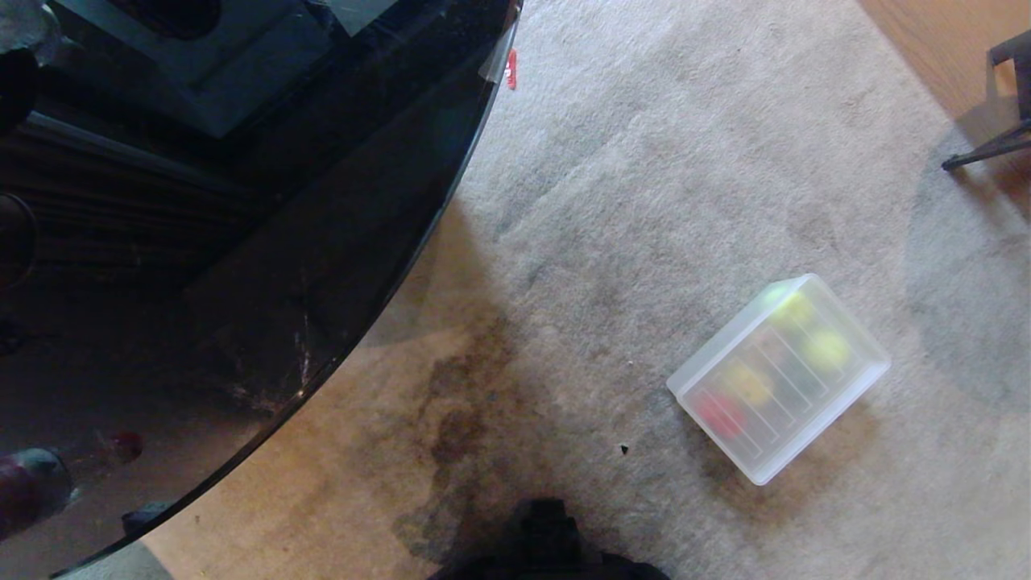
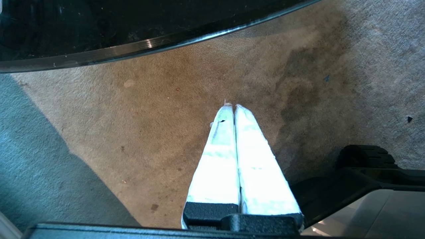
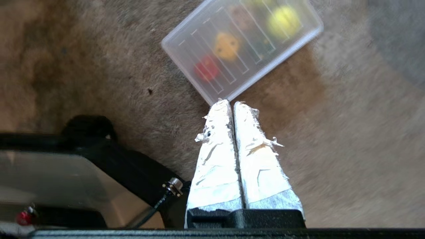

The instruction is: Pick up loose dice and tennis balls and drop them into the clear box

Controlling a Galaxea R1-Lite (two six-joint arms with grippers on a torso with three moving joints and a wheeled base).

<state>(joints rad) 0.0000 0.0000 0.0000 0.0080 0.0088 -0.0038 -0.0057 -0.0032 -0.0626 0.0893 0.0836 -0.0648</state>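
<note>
1. On the left of the head view you have the dark glass table (image 1: 242, 201); nothing belonging to the task shows on the part of it in view.
2. Your left gripper (image 2: 231, 107) hangs over bare carpet (image 2: 149, 126) near the table edge, its taped fingers (image 2: 219, 149) pressed together and empty.
3. Your right gripper (image 3: 229, 103) is also closed on nothing, its tips over the carpet just short of the near corner of the clear box (image 3: 300, 35).
4. The clear box sits on the carpet, right of centre in the head view, well apart from the table, with the ribbed lid (image 1: 785, 399) on top of it.
5. Through the lid you can make out a red die (image 3: 206, 68), a yellow die (image 3: 226, 45) and a tennis ball (image 3: 284, 21); a second greenish ball (image 1: 788, 304) shows at the far end. Darker shapes between them are too blurred to name.
6. No loose dice or balls lie on the carpet in any view, so I'd judge the collecting done.
7. If you must handle them again: the dice look hard, light and smooth, so pinch across two flat faces, not the rounded corners, or they may squirt out.
8. The balls are fuzzy and springy; grip across the middle, with wider jaws.
9. The box is thin, light plastic that will likely flex and slide, so take it by a long wall.
</note>
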